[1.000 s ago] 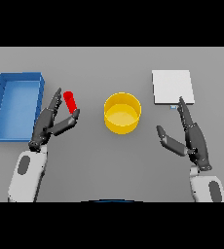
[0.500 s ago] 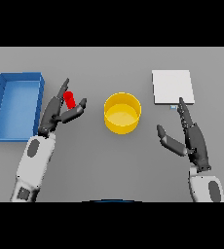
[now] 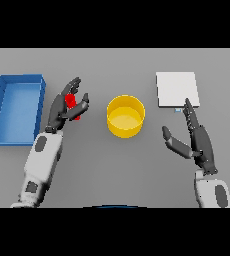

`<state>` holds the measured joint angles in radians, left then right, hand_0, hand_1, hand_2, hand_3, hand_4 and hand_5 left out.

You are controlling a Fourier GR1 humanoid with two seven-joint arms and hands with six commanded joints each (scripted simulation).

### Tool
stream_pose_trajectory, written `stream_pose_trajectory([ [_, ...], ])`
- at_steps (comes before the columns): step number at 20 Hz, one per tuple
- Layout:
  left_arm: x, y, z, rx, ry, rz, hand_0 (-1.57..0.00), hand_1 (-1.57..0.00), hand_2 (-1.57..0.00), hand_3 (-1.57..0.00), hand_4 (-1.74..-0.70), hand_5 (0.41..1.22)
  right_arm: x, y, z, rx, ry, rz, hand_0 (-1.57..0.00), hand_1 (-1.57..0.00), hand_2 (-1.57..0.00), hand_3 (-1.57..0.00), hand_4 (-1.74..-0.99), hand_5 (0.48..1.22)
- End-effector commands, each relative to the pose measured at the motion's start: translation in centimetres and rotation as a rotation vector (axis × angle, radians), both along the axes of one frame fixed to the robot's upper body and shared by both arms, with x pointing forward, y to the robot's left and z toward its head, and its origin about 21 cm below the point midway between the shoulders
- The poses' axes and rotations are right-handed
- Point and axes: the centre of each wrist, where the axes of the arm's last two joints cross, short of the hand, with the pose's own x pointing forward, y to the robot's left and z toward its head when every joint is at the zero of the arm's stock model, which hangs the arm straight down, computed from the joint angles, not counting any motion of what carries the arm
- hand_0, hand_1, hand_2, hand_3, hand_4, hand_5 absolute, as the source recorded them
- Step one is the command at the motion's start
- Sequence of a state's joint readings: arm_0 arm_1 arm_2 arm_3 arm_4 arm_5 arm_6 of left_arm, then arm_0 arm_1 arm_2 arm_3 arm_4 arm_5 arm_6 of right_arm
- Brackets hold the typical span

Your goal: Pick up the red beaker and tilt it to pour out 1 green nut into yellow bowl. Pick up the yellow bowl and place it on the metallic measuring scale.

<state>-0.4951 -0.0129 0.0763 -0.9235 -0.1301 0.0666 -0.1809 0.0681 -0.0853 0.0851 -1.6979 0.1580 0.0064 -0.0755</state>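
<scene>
Head view: my left hand [image 3: 62,107] has its fingers and thumb curled round the red beaker [image 3: 72,103], a small red cylinder mostly hidden by them. Yellow bowl [image 3: 125,116] sits to its right, near but apart, so the pour tips rightward. My right hand [image 3: 197,140] rests open below the metallic scale [image 3: 177,89].

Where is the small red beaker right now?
In the head view the small red beaker sits left of centre, between the fingers and thumb of the left robot hand, with the blue rectangular tray to its left and the round yellow bowl to its right.
</scene>
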Motion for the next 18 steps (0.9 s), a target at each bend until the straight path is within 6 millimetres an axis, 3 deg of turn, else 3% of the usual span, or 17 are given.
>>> stream_pose_trajectory([
  [1,0.0,-0.4,-0.2,0.002,0.0,0.019,-0.38,-0.41,-0.46,-0.52,-1.41,0.874,-0.2,0.0,-0.1,-0.007,-0.003,0.0,0.0,0.0,0.0,0.0,-1.236,0.647],
  [3,0.0,-0.5,-0.5,0.058,-0.011,0.04,-0.76,-0.78,-0.84,-0.88,-1.52,0.999,-0.6,-0.1,-0.3,0.005,-0.007,0.0,0.0,0.0,0.0,0.0,-1.239,0.648],
  [5,0.1,-1.2,-0.4,0.103,-0.042,0.026,-1.05,-1.07,-1.11,-1.06,-1.59,1.079,-0.5,-0.1,-0.2,-0.01,0.004,-0.011,0.0,0.0,0.0,0.0,-1.239,0.648],
  [7,0.1,-1.0,-0.5,0.098,-0.056,0.009,-1.24,-1.25,-1.27,-1.15,-1.64,1.13,-0.5,-0.1,-0.1,-0.002,-0.003,-0.005,0.0,0.0,0.0,0.0,-1.242,0.65],
  [10,-0.1,-1.7,-0.5,0.101,-0.047,0.011,-1.4,-1.41,-1.42,-1.36,-1.54,1.174,-0.6,0.0,-0.5,0.014,0.007,-0.001,0.0,0.0,0.0,0.0,-1.255,0.644],
  [12,0.0,-0.8,-0.3,0.028,-0.045,0.007,-1.46,-1.47,-1.47,-1.43,-1.61,1.165,-0.5,-0.2,-0.3,0.002,-0.007,-0.002,0.0,0.0,0.0,0.0,-1.245,0.642],
  [18,0.6,-0.2,3.2,-0.057,-0.103,-0.026,-1.54,-1.54,-1.55,-1.54,-1.71,1.132,-0.3,0.0,-0.4,-0.008,-0.014,-0.005,0.0,0.0,0.0,0.0,-1.228,0.645],
])
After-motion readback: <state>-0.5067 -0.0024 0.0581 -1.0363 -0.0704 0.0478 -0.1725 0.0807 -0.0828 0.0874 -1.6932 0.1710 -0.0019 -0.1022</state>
